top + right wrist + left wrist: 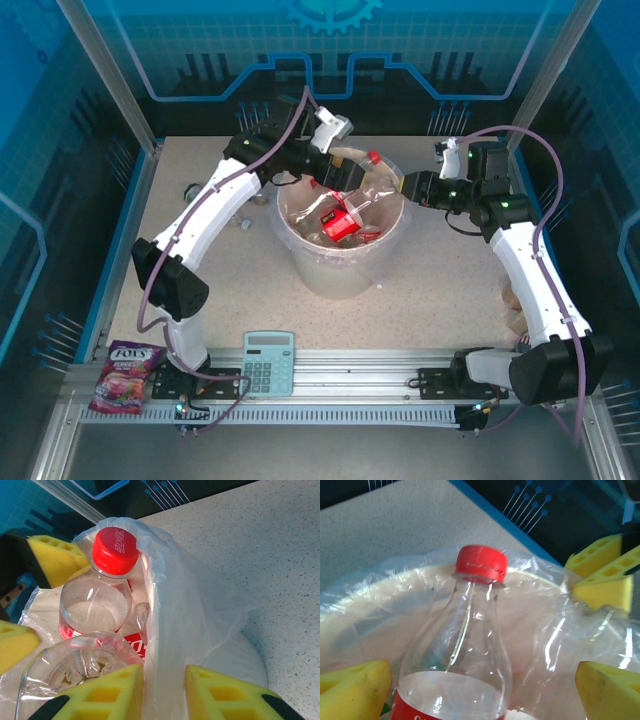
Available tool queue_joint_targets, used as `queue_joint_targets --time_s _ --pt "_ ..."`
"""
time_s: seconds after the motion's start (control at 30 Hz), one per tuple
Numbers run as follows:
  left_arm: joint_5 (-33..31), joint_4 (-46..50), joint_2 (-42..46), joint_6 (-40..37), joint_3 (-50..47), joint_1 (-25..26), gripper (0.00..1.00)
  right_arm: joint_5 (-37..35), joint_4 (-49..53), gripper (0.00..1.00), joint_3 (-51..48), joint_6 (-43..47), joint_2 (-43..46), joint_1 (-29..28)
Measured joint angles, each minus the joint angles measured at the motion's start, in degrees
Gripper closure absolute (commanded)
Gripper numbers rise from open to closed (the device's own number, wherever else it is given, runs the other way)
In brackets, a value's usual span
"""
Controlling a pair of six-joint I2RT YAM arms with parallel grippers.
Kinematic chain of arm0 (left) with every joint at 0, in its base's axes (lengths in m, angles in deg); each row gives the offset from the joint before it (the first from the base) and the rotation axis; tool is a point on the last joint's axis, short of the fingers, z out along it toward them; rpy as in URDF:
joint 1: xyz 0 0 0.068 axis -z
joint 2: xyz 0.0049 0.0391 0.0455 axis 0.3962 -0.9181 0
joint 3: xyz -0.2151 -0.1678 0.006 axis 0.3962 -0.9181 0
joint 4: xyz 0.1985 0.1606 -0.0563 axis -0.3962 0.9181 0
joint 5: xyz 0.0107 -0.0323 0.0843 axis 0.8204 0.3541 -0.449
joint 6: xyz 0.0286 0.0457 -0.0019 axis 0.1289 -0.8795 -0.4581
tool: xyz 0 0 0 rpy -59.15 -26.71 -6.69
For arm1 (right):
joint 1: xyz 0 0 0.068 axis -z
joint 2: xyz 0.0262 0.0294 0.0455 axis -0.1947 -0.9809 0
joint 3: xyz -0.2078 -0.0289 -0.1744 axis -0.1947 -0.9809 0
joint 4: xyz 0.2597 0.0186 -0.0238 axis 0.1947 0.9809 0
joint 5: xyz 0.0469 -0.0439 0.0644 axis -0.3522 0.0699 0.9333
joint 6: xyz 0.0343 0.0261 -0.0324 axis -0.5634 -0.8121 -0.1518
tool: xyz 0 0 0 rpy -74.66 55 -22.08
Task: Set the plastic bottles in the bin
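The cream-white bin [338,272] stands mid-table, lined with a clear bag and holding several red-labelled plastic bottles [340,222]. My left gripper [352,178] reaches over its far rim. It is open, its yellow fingers [355,685] wide apart on either side of a clear red-capped bottle [470,630] that points at the far rim [395,587]. A crumpled clear bottle [555,645] lies beside it. My right gripper [405,186] is at the bin's right rim, one finger inside and one outside, shut on the rim and liner [170,605]. The red-capped bottle [107,575] lies just inside.
A pale blue calculator [269,362] and a pink snack packet [127,376] lie by the near rail. A small bottle-like thing [192,190] sits left of the left arm. Something pale [515,297] is half hidden behind the right arm.
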Motion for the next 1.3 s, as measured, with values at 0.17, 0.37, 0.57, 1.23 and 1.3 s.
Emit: queue_joint_targets --time_s 0.17,0.37,0.57,1.23,1.3 --pt "-0.09 -4.26 4.11 1.86 -2.51 0.04 0.26 -0.22 -0.02 0.71 0.0 0.0 0.0 -0.22" --pt "-1.64 -6.71 5.42 2.54 -5.6 0.42 0.38 -0.22 0.0 0.71 0.0 0.0 0.0 -0.37" --pt "-3.34 -10.43 5.77 2.73 -10.64 1.31 0.47 -0.31 0.0 0.71 0.0 0.0 0.0 -0.46" --pt "-7.02 -12.83 10.47 3.87 -13.4 3.15 0.07 -1.27 1.11 0.54 3.34 0.31 -0.52 -1.49" --pt "-8.02 -12.39 12.46 3.65 -13.33 2.95 0.04 -1.27 1.09 0.51 3.67 0.44 -0.52 -1.62"
